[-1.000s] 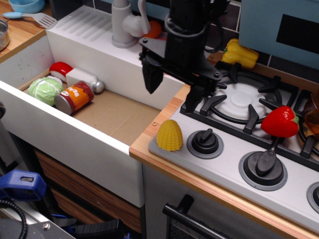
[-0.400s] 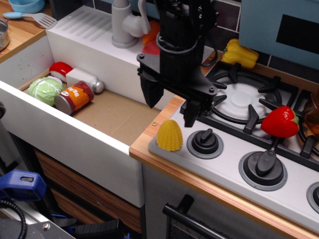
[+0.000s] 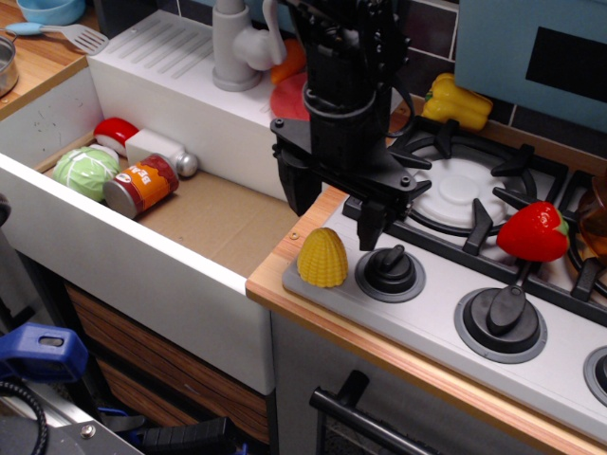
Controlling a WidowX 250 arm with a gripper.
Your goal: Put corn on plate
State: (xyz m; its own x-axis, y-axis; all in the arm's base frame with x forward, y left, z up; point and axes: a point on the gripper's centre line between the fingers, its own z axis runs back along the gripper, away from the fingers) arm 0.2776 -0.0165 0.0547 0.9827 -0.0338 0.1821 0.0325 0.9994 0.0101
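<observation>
With the pincer (image 3: 329, 204) spread and empty just behind the corn (image 3: 322, 258), which stands on the worktop (image 3: 285, 248) edge beside a stove knob (image 3: 390, 270), it should probably descend straight, one finger each side.

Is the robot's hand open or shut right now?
Open. The hand hangs just behind the corn, its two fingers spread apart with nothing between them.

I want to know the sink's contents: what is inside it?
Inside the sink lie a green cabbage, an orange can, a red-and-white item and a white-silver one. The near wall hides its front floor.
</observation>
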